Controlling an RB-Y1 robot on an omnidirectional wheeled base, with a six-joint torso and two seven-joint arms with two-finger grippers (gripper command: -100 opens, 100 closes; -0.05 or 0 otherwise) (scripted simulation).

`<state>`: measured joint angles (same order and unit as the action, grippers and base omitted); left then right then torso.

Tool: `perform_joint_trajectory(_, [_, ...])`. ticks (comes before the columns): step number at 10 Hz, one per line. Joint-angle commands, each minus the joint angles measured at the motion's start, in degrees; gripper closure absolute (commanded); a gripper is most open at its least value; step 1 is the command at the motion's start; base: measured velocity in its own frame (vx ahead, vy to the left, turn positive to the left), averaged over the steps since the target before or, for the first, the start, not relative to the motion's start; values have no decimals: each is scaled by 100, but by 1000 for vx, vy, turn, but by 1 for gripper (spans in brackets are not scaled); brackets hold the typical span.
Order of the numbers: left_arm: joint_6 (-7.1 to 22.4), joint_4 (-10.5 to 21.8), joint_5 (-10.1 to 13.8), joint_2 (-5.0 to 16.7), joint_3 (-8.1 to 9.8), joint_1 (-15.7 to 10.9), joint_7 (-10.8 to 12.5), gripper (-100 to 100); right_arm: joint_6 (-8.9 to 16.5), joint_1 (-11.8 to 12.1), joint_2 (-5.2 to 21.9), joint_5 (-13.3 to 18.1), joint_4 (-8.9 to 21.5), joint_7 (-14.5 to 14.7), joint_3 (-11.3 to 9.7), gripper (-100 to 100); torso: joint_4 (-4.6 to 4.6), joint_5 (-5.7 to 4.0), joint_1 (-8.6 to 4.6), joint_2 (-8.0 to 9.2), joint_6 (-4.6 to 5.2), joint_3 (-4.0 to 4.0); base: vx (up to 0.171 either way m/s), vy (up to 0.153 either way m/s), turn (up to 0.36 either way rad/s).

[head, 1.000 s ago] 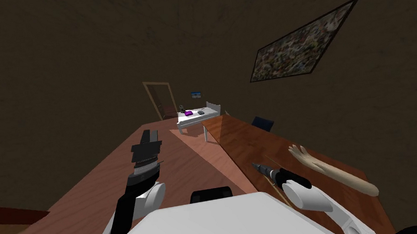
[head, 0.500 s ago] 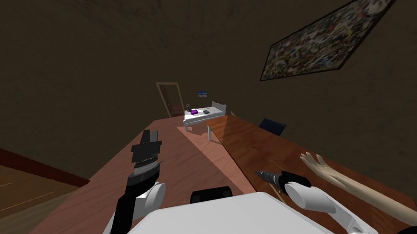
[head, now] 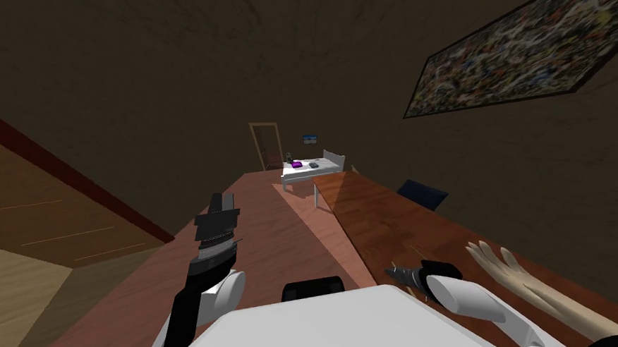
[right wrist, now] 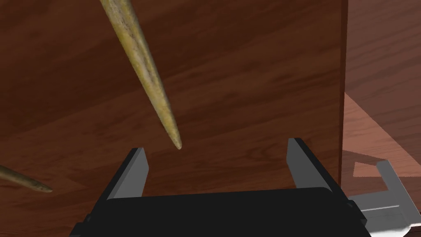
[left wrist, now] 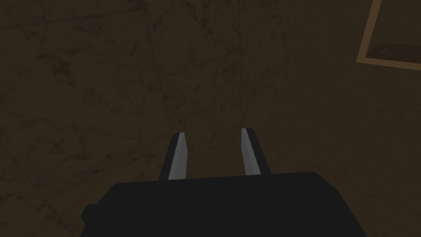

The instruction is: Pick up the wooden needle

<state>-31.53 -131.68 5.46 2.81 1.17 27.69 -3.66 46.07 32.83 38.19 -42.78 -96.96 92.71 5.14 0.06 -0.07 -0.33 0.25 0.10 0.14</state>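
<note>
Two right gripper (right wrist: pixel 217 146) fingers stand wide apart, wooden needle (right wrist: pixel 144 66) tip between them unclamped; left gripper (left wrist: pixel 212 133) parted.

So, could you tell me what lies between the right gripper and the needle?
In the right wrist view, only bare tabletop lies between the right gripper and the wooden needle.

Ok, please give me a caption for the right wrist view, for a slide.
Open right gripper over a wooden table, tip of a wooden needle just ahead of its fingers.

right gripper (right wrist: pixel 217 146) spread | wooden needle (right wrist: pixel 144 70) tip in gap | second needle (right wrist: pixel 24 181) beside | pale model arm (head: pixel 531 284) near on table (right wrist: pixel 255 82)
</note>
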Motion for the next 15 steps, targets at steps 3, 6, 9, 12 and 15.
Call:
perform_joint_trajectory(3, [0,0,0,0,0,0,0,0,167,-9,76,-135,241,211,-76,-100,0,0,-4,0,1,0,-61,-72,130])
perform_joint_trajectory(6, [0,0,0,0,0,1,0,0,10,-113,-54,43,487,121,-230,-100,-5,5,24,-25,1,-15,-7,-21,59])
perform_joint_trajectory(9, [0,0,0,0,0,2,0,0,-41,-152,-93,91,565,97,-275,100,-7,5,22,-31,4,-18,1,-22,38])
perform_joint_trajectory(12, [0,0,0,-1,0,2,0,0,-39,-152,-92,90,563,98,-274,100,-7,7,31,-31,4,-18,0,0,0])
perform_joint_trajectory(15, [0,0,0,-1,0,2,0,0,-53,-303,0,114,418,41,-104,-100,-7,8,32,-31,4,-18,4,17,-3])
